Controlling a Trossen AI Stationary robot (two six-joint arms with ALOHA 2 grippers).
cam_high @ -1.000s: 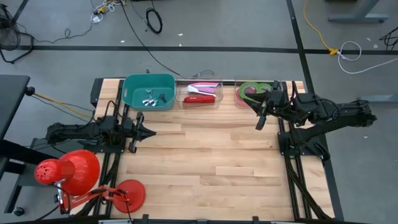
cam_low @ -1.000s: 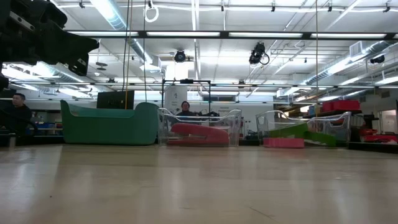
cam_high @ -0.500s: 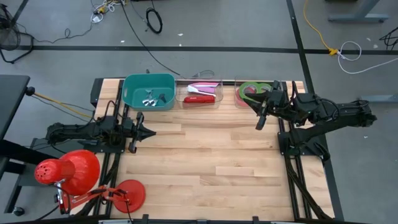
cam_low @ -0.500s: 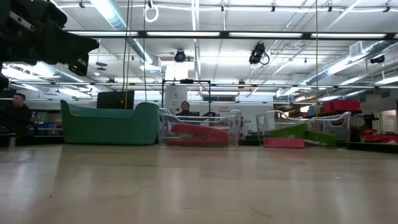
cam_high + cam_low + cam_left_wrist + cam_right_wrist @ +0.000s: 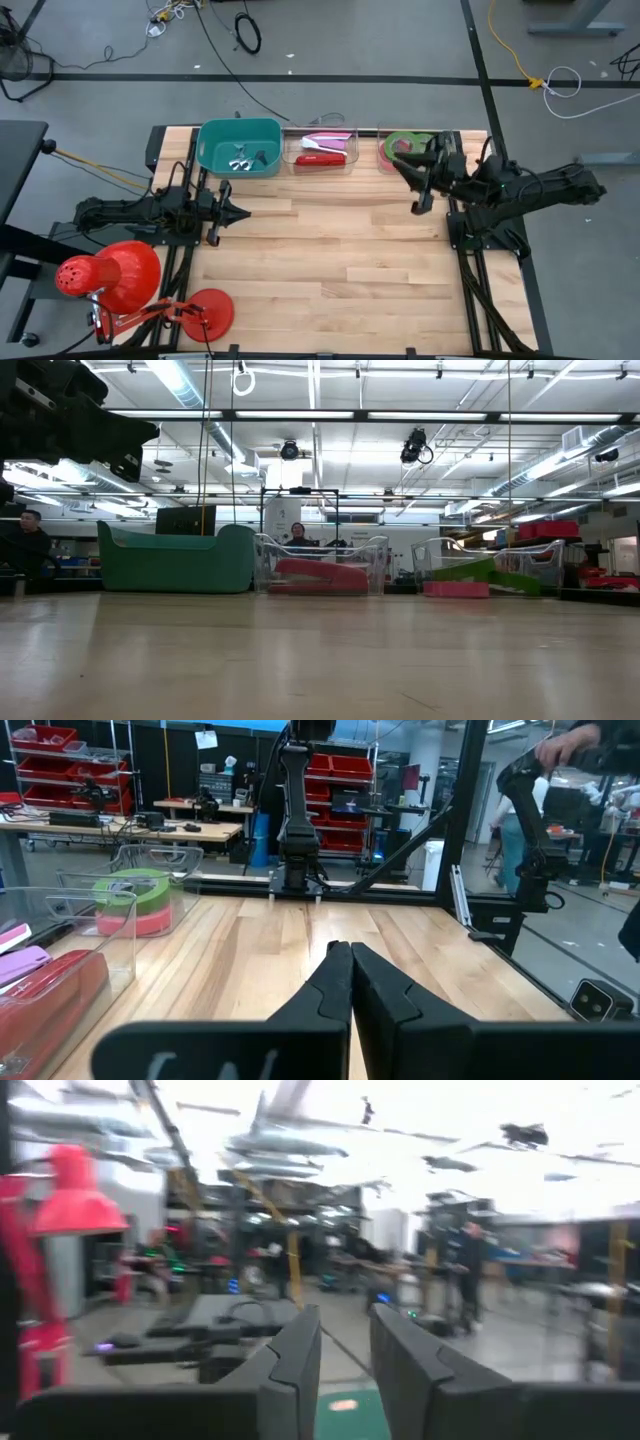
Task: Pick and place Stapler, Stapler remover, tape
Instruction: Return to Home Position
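**Desk check: all items binned, right arm shifting off the tape bin**

Wooden desk (image 5: 330, 250) carries three containers along its far edge. The blue bin (image 5: 238, 148) is taken as the reference point.

1. Contents. The staple removers (image 5: 240, 158) lie inside the blue bin. Just to its right stands the left transparent bin (image 5: 375, 557), which holds the red stapler (image 5: 322, 158) and a pink stapler (image 5: 325, 142). Farther right of the blue bin, the right transparent bin (image 5: 425, 560) holds the tape (image 5: 402, 143): green rings stacked over a red-pink one. No task item shows loose on the boards.

2. Right arm. The right hand (image 5: 415, 178) hangs at the near side of the tape bin, far to the right of the blue bin. Its fingers (image 5: 300, 1350) stand slightly spread, with a narrow gap and nothing between them.

3. Left arm. The left hand (image 5: 243, 212) waits just in front of the blue bin, pointing across the desk. Its fingers (image 5: 335, 970) are pressed together and empty.

4. Change noted. Against the views half a second and a full second earlier, only the right arm differs. Its wrist has swung and its links lie flatter beside the tape bin. The left arm, the bins and their contents match those earlier views.

5. Assessment. The placing work appears finished. The shift reads as the start of the right arm's withdrawal to rest. The hand is well above the tape bin's wall on the way out.
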